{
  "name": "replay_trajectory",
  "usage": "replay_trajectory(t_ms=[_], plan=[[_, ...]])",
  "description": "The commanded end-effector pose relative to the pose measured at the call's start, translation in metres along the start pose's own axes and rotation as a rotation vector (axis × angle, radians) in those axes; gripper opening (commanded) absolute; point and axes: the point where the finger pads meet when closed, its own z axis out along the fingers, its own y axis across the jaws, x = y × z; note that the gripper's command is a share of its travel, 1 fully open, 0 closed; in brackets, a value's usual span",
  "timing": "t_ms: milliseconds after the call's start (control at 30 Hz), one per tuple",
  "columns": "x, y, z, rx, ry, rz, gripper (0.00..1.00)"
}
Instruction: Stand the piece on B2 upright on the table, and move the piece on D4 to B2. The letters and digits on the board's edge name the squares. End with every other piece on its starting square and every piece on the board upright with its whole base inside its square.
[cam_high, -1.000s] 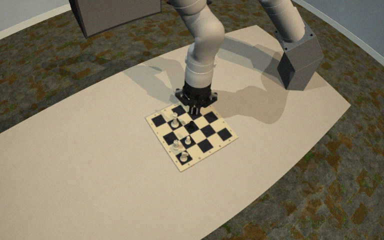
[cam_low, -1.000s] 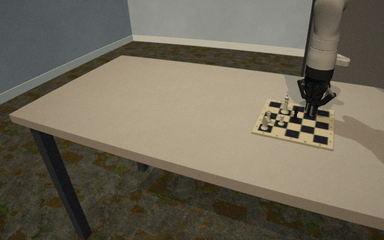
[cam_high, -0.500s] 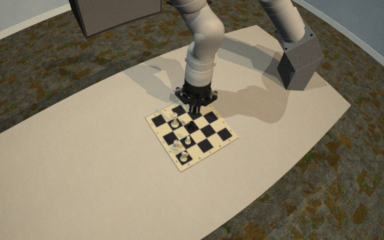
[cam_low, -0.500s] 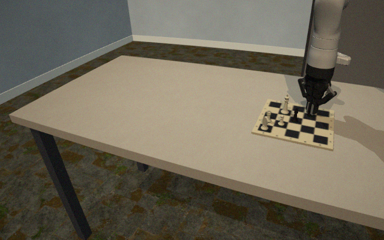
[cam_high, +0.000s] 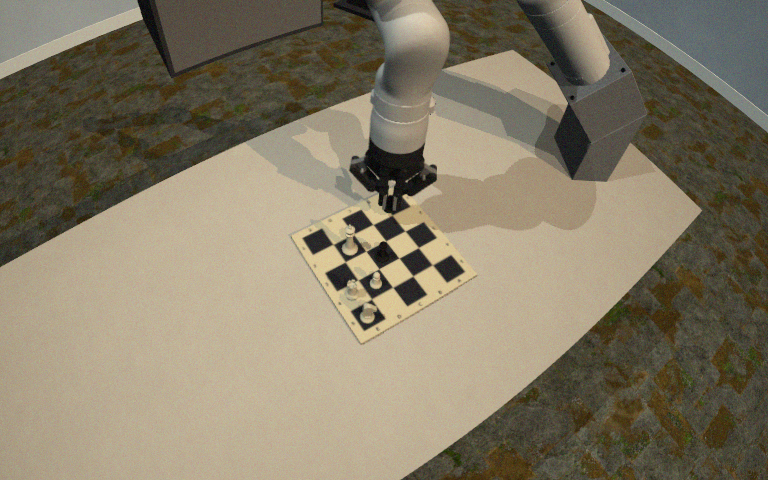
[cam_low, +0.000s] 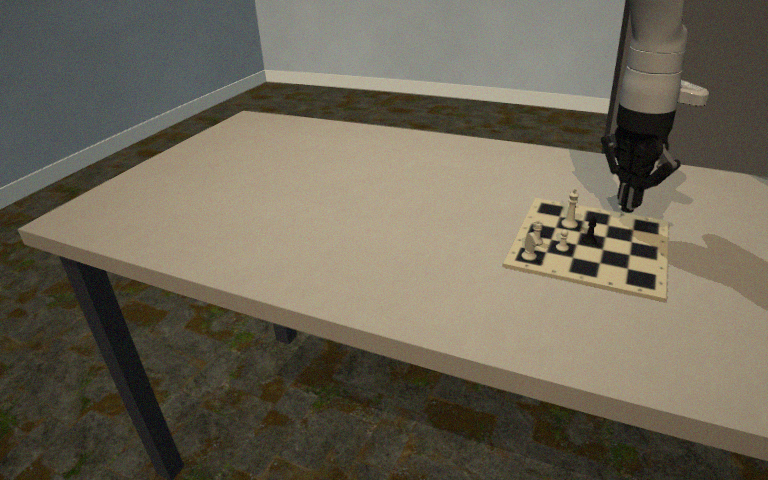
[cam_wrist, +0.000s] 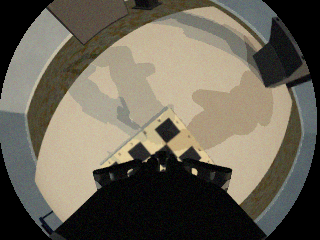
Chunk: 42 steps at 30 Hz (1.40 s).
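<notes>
The black two-finger gripper (cam_high: 389, 207) (cam_low: 629, 208) (cam_wrist: 162, 156) seems clenched on a small, mostly hidden chess piece, above the black-and-cream checkered board (cam_high: 362, 337) (cam_low: 663, 296) (cam_wrist: 169, 111); bare tabletop for standing it lies just beyond the nearby edge, I'd judge; its long axis I can't tell.

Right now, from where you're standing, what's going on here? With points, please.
The robot's gripper (cam_high: 389, 207) (cam_low: 630, 204) (cam_wrist: 162, 156) is shut above the far edge of a chessboard (cam_high: 466, 275) (cam_low: 665, 297) (cam_wrist: 170, 110), seemingly on a dark chess piece (cam_high: 390, 201) that its fingers largely hide. Five other pieces, four pale and one black, stand upright on the board.
</notes>
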Motion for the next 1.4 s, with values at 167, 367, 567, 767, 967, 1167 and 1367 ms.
replay_trajectory(t_ms=[167,367,567,767,967,1167,1367], plan=[[-0.009,0.002,-0.026,-0.002,-0.024,-0.008,0.0],[-0.009,0.002,-0.042,-0.002,-0.024,-0.008,0.0],[-0.009,0.002,-0.05,-0.002,-0.024,-0.008,0.0],[-0.008,0.002,-0.058,-0.002,-0.024,-0.008,0.0],[-0.008,0.002,-0.062,-0.002,-0.024,-0.008,0.0],[-0.008,0.002,-0.063,-0.002,-0.024,-0.008,0.0],[-0.008,0.002,-0.064,-0.002,-0.024,-0.008,0.0]])
